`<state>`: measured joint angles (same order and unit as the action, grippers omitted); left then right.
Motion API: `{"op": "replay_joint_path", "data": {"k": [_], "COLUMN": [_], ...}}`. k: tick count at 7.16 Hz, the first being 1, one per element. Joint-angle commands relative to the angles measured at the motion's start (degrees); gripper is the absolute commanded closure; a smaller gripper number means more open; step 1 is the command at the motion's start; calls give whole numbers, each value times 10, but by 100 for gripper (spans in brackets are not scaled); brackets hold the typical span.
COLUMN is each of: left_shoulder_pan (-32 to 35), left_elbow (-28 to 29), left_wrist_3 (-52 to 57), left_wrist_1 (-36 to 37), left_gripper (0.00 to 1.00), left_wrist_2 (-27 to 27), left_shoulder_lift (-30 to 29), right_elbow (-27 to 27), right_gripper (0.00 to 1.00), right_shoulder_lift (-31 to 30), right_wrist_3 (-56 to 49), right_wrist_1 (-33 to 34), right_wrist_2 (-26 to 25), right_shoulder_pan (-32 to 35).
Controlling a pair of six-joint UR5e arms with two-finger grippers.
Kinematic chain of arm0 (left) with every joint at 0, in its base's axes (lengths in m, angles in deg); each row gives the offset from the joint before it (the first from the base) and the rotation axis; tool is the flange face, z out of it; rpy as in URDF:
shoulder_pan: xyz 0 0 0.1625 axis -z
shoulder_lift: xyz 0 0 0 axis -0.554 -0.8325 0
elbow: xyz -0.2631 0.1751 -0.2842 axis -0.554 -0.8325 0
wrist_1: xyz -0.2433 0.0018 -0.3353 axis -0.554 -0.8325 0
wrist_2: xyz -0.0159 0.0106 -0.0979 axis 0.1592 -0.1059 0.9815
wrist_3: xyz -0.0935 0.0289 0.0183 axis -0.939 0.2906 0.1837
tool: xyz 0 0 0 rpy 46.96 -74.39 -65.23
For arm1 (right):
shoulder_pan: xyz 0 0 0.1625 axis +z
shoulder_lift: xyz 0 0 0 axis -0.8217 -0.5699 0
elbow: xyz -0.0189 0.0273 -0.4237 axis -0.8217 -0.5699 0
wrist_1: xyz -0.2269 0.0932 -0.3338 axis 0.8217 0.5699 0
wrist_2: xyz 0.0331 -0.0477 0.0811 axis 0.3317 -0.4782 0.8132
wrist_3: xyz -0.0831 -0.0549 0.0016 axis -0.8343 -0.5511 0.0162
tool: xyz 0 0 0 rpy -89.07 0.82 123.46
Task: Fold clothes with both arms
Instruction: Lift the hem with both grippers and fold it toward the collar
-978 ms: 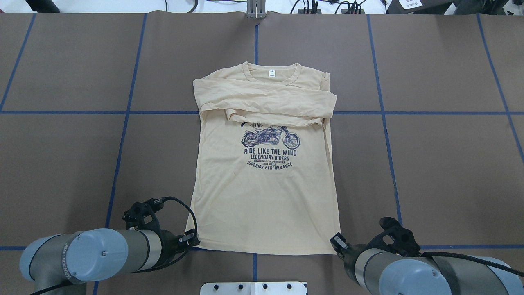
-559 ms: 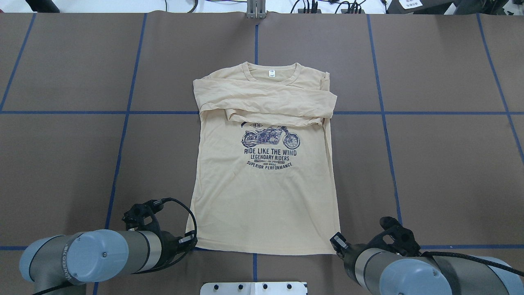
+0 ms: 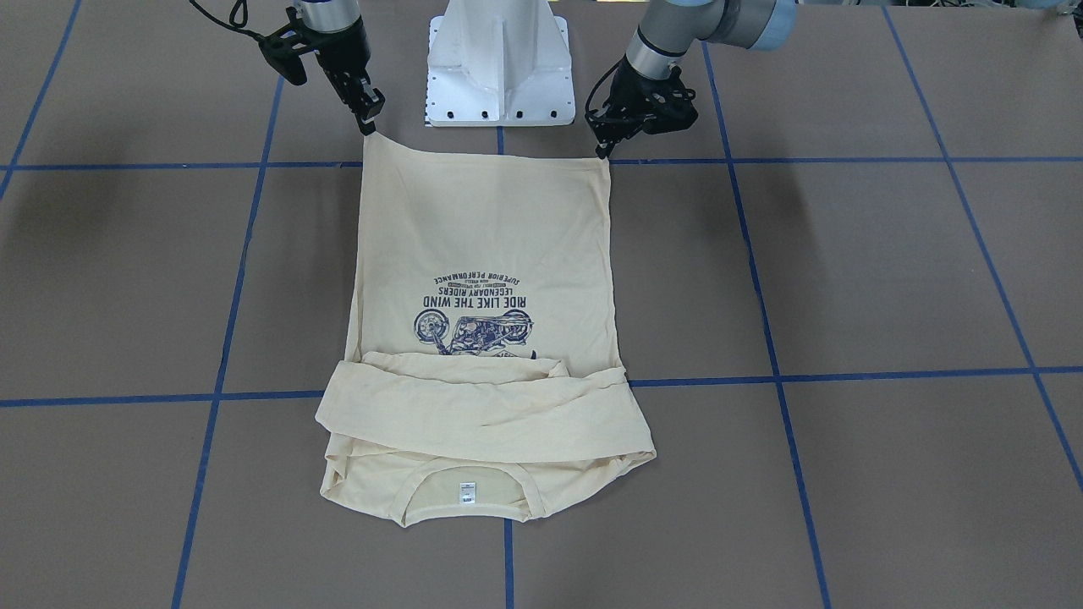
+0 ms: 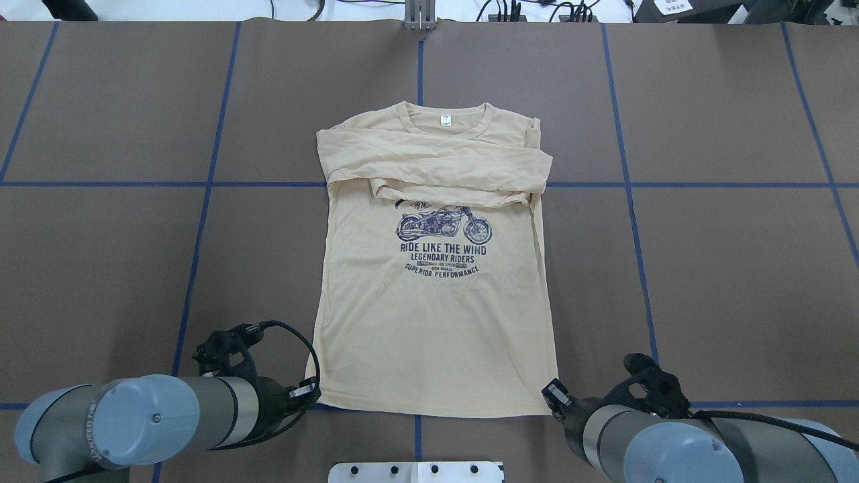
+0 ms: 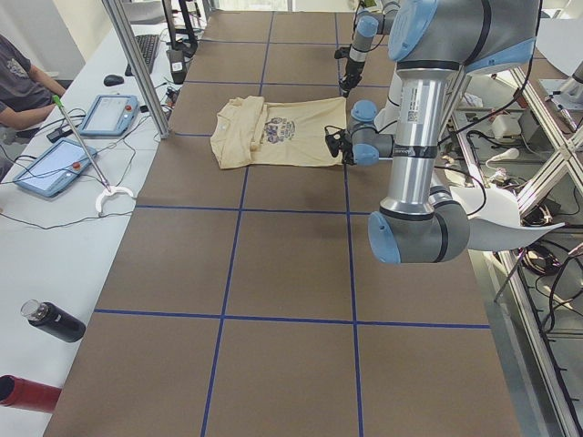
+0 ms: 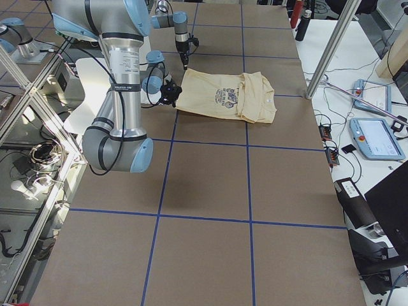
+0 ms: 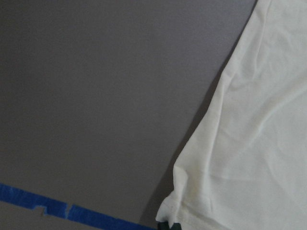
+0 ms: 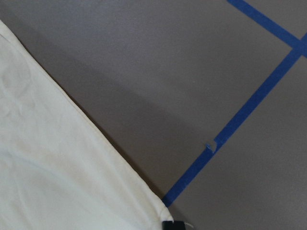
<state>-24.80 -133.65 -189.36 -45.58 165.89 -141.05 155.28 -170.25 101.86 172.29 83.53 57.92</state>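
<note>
Even, diffuse light from above fills the fixed views, which are sharp and free of glare. It leaves only soft, smudged shadows on the brown tabletop (image 3: 888,279), the darkest being two blurred patches at the left and right of the front-facing view. Both wrist views are dimmer and soft in focus, with the T-shirt (image 7: 249,143) washed to near white and a narrow dark shadow along its edge.

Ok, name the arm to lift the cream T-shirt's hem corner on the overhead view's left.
Left. The left tool sits closed on that corner of the pale cream-yellow long-sleeved T-shirt; the right tool is at the opposite hem corner.
</note>
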Motion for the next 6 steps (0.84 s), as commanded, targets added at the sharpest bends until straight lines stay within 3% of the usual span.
{"op": "replay_joint_path", "data": {"k": [1, 3, 6], "left_shoulder_pan": [-22, -62, -90], "left_elbow": [-57, -133, -200], "left_wrist_3": [-22, -63, -88], "left_wrist_1": [16, 19, 53], "left_gripper": [100, 100, 100], "left_wrist_2": [-3, -4, -28], "left_shoulder_lift": [27, 58, 59], "right_elbow": [14, 43, 131], "right_gripper": [100, 100, 100], "right_shoulder_lift": [-15, -39, -77], "right_wrist_3": [0, 0, -1], "right_wrist_1": [0, 1, 1], "right_wrist_2": [2, 22, 81], "right_shoulder_pan": [1, -19, -17]}}
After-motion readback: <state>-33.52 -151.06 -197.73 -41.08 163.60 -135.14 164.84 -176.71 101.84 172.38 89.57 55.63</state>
